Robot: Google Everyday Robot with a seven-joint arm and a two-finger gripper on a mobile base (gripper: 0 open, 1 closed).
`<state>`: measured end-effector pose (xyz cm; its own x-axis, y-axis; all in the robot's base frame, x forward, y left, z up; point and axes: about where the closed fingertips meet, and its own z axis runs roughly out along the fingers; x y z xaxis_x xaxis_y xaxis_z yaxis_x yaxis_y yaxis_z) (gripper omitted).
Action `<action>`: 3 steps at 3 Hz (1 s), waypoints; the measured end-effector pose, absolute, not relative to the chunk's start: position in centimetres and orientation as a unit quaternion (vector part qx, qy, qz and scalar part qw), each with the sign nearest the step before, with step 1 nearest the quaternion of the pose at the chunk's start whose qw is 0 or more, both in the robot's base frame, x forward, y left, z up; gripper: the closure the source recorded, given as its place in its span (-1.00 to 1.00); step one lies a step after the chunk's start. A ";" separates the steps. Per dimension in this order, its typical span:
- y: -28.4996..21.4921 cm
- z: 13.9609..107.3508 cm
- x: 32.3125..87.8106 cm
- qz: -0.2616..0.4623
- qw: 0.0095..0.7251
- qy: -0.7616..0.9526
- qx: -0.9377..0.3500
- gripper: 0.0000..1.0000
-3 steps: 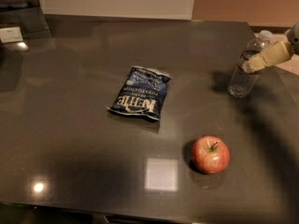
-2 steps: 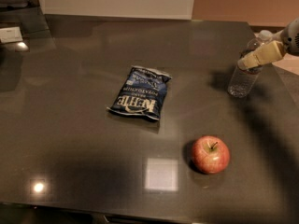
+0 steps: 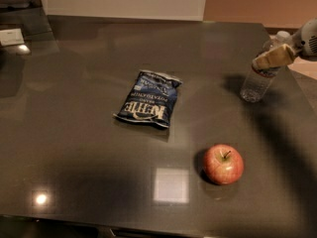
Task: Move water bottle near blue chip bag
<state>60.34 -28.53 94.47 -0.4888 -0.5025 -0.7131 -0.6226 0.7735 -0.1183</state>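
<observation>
Evidently at an early stage: in the camera view, the small clear ribbed plastic water bottle (image 3: pixel 255 83) stood near the far right edge of the dark glossy table (image 3: pixel 89 152), well apart from the crinkled navy-blue chip bag (image 3: pixel 148 99) lying flat near the table's middle. The robot's tan-tipped gripper (image 3: pixel 270 58) reached in from the right edge of the picture and lay across the bottle's upper part, at about the label band; whether it had closed on the bottle could not be told. By that layout, none of the carry toward the bag looked done, and the whole move across the table was left. The bottle rested base down, its long axis close to upright but tilted, the white cap pointing up and to the right. The bag's long axis ran from near left to far right, its white lettering upside down to the camera. 1 round red apple (image 3: pixel 223 163) sat nearer the camera, between neither, apart from both.
</observation>
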 end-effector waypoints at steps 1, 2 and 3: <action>-26.6 94.7 60.1 0.097 0.385 0.851 -0.344 0.76; -23.4 94.4 60.5 0.121 0.377 0.838 -0.375 1.00; -19.5 94.0 61.7 0.145 0.360 0.824 -0.414 1.00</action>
